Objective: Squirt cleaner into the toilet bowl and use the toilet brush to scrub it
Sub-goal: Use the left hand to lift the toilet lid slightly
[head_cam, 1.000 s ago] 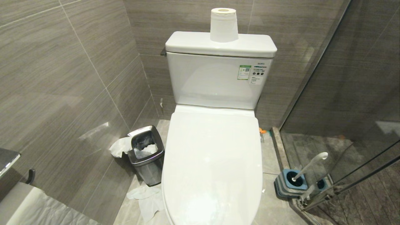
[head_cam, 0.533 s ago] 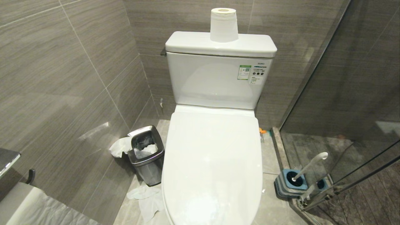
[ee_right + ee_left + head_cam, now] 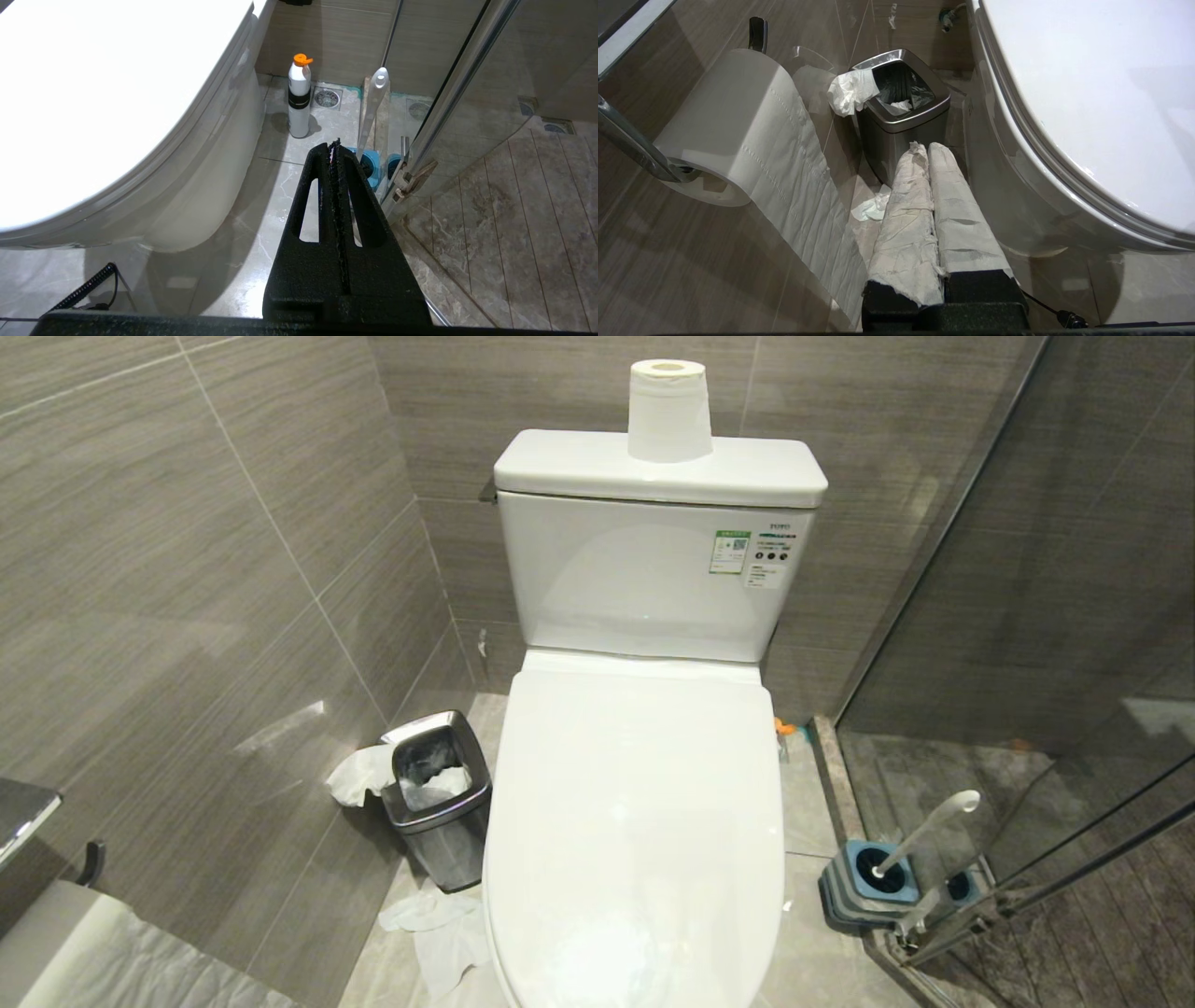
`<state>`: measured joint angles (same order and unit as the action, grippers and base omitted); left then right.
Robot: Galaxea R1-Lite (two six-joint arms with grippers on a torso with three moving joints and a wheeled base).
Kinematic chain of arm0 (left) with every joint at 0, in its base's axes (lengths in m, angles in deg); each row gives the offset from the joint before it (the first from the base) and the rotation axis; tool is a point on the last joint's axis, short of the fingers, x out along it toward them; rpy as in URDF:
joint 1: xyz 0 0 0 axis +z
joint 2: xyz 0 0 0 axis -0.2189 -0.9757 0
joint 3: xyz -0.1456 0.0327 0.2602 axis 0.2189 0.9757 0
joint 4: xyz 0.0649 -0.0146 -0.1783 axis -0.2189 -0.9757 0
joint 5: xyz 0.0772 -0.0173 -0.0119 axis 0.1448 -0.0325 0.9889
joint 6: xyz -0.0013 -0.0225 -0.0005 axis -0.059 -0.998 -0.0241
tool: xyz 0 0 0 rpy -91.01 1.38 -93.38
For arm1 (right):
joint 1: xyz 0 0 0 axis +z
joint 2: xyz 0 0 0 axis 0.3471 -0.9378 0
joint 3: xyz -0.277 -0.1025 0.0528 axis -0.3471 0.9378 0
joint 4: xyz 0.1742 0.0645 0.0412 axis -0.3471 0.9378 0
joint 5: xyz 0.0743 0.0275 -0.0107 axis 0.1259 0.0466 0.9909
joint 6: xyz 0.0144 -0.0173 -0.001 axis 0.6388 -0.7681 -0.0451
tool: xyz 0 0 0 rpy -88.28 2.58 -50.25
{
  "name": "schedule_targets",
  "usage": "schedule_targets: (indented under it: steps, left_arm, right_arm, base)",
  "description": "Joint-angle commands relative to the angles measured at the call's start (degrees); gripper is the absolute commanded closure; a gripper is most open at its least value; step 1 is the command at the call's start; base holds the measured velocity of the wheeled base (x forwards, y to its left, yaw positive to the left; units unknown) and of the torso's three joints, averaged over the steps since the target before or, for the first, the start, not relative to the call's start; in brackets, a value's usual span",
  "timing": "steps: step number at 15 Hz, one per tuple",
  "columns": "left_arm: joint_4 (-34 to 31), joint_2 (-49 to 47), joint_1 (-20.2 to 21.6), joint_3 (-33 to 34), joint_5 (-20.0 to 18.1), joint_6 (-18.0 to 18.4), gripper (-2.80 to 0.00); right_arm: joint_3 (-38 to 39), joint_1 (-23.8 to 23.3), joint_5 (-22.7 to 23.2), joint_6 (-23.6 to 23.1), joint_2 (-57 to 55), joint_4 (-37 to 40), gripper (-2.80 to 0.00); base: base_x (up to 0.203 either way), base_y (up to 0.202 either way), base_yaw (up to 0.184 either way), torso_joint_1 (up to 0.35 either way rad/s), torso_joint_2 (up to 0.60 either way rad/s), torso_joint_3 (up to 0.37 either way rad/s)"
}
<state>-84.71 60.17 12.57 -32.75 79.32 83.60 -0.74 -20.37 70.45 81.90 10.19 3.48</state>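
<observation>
Along the left wall: we see a hanging paper roll and the small steel bin, crumpled paper on the floor beside it; none of it has shifted over the last second.
Left gripper: our left gripper hangs low between the bin and the side of the toilet, its paper-wrapped fingers pressed together and holding nothing.
Centre: the toilet bowl sits with its lid down, so the bowl itself is covered; a paper roll stands on the tank.
Change: we find none. The head view matches the earlier ones throughout, and neither arm shows in it.
Meaning for the task: we judge nothing has begun. The lid would have to come up before any cleaner could reach the bowl.
Cleaner: the cleaner stands upright on the floor just beside the toilet's right flank, near the back wall, untouched; from the head view only its orange top peeks out.
Right gripper: our right gripper hovers above the floor on the toilet's right, black fingers closed flat on each other, empty.
Far right: the toilet brush rests in its blue-and-grey holder by the glass shower door, handle leaning out.
Next, we judge: either gripper must open before it can take anything.
</observation>
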Motion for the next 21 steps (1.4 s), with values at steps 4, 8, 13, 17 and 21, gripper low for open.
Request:
schedule_targets:
  steps: [4,8,13,17,21]
  left_arm:
    - [0.0,0.0,0.0,0.1,0.0,0.0,0.00]
    - [0.0,0.0,0.0,0.1,0.0,0.0,0.00]
    - [0.0,0.0,0.0,0.1,0.0,0.0,0.00]
    - [-0.1,0.0,0.0,0.1,0.0,0.0,0.00]
    - [0.0,0.0,0.0,0.1,0.0,0.0,0.00]
  right_arm:
    - [0.0,0.0,0.0,0.0,0.0,0.0,0.00]
    - [0.0,0.0,0.0,0.0,0.0,0.0,0.00]
    - [0.0,0.1,0.0,0.0,0.0,0.0,0.00]
    - [0.0,0.0,0.0,0.0,0.0,0.0,0.00]
    - [0.0,0.0,0.0,0.0,0.0,0.0,0.00]
  base:
    - [0.000,0.000,0.000,0.000,0.00,0.000]
    - [0.000,0.000,0.000,0.000,0.00,0.000]
    - [0.000,0.000,0.000,0.000,0.00,0.000]
    - [0.000,0.000,0.000,0.000,0.00,0.000]
    - [0.000,0.000,0.000,0.000,0.00,0.000]
